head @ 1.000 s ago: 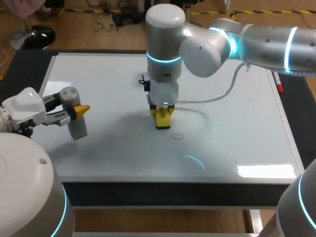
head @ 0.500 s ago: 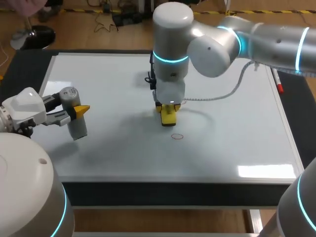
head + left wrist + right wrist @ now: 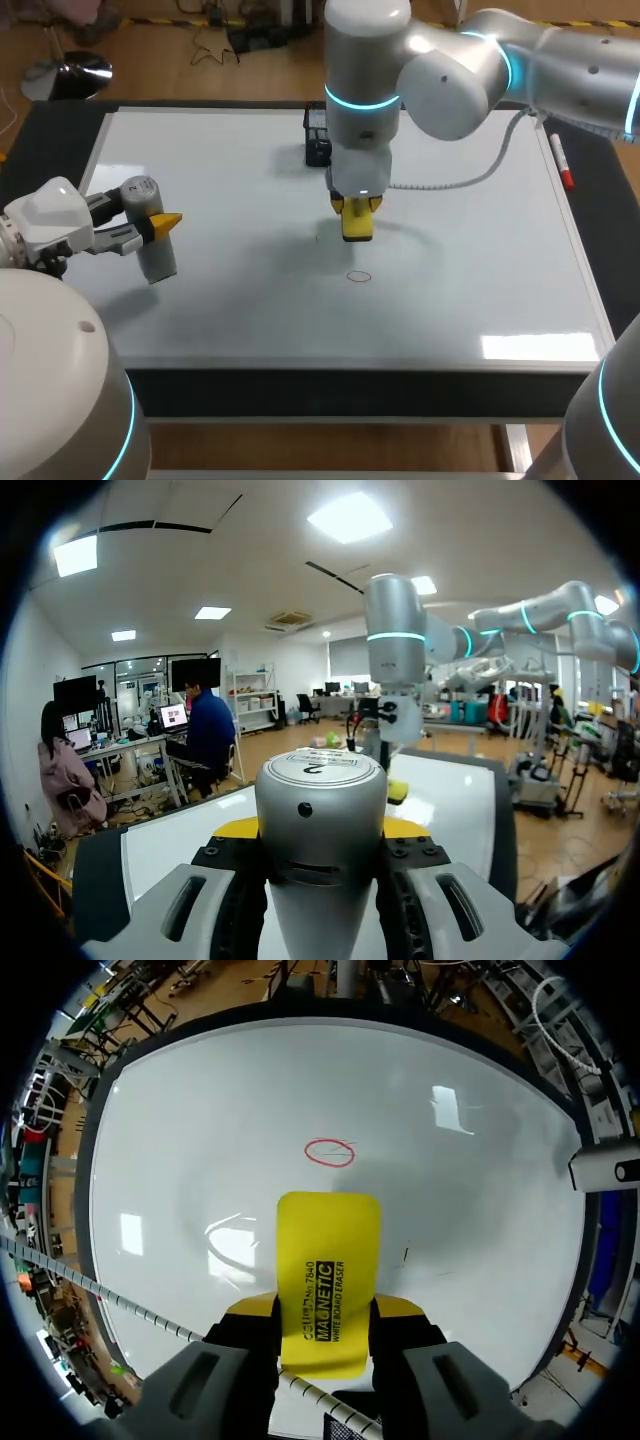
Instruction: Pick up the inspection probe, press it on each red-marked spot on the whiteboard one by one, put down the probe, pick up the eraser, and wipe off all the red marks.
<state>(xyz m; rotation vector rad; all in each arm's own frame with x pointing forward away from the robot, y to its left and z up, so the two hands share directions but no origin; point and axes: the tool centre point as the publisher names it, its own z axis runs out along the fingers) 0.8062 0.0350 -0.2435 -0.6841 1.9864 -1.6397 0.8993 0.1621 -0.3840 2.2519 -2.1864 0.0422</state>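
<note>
The eraser [image 3: 328,1250], clamped in the right claw [image 3: 328,1312], is held just beside the red mark [image 3: 329,1152], seemingly ready for wiping, while the probe [image 3: 320,800] is gripped by the left claw [image 3: 320,828] well apart from it.

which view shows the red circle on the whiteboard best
The right wrist view: the red circle sits large and clear just ahead of the yellow eraser. The head view shows it only as a small faint ring; the left wrist view does not show it.
</note>
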